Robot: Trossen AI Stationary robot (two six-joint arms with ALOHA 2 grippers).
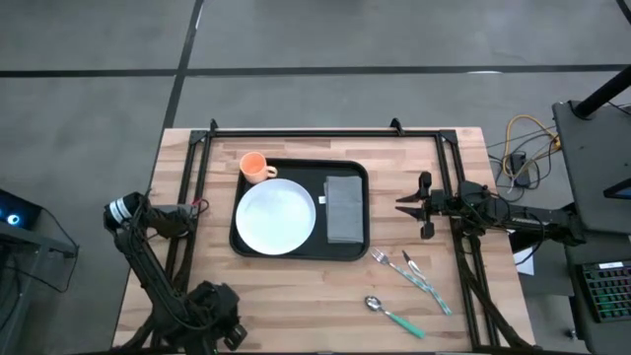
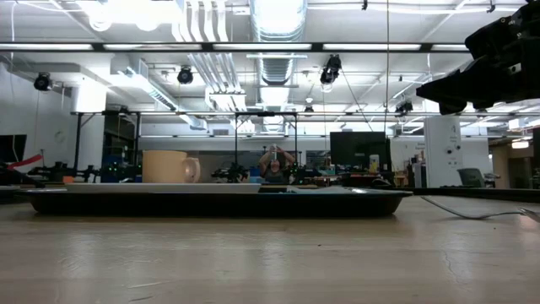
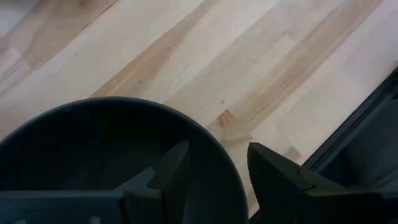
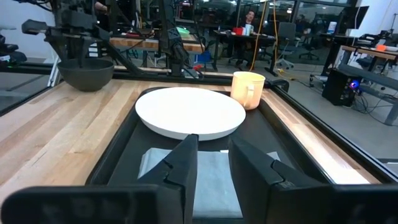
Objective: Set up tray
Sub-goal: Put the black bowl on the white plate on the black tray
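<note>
The black tray (image 1: 296, 254) lies mid-table. It holds a white plate (image 1: 276, 215) and a folded grey napkin (image 1: 344, 209). An orange cup (image 1: 254, 166) stands at its far left corner. My right gripper (image 1: 402, 205) hovers open to the right of the tray, pointing at it; in the right wrist view (image 4: 213, 146) it is above the napkin (image 4: 211, 177). My left gripper (image 3: 217, 152) is open at the table's near left, over a round black bowl (image 3: 93, 149). One finger hangs inside the bowl's rim and one outside. The bowl (image 4: 87, 73) rests on the table.
A fork (image 1: 380, 258), a knife (image 1: 426, 278) and a spoon (image 1: 389, 311), all with teal handles, lie on the wood near the tray's near right corner. A black frame (image 1: 296, 131) runs along the table's far edge and sides. Bare wood lies left of the tray.
</note>
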